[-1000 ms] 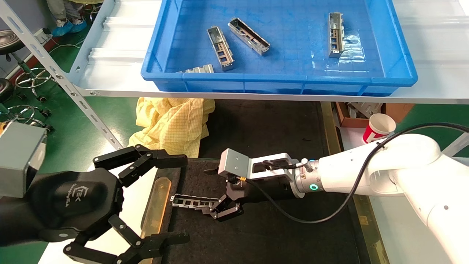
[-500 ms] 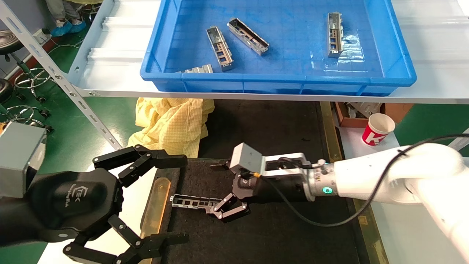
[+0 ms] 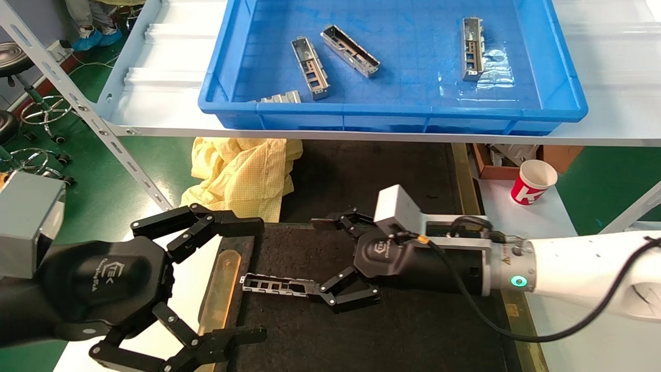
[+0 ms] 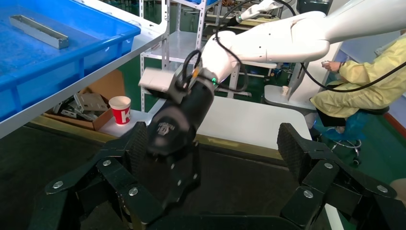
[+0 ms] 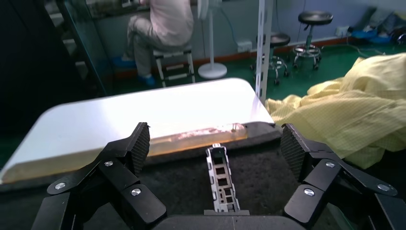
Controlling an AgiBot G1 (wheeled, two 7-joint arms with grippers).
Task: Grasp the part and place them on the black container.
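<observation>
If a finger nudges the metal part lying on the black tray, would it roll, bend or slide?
The part probably won't roll: it is a flat-sided channel lying along the black container. It looks like stiff sheet metal with cut-outs, so likely rigid and light. The rough felt-like surface should limit sliding. The right gripper is open around its end.

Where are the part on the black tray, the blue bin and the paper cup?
part [image 3: 276,284]: head view, mid-length of the bar.
blue bin [image 3: 392,110]: head view, near rim.
paper cup [image 3: 533,182]: head view, side wall.

Shiny metal part [image 3: 279,284] lies on the rough, matt black container [image 3: 413,336].
</observation>
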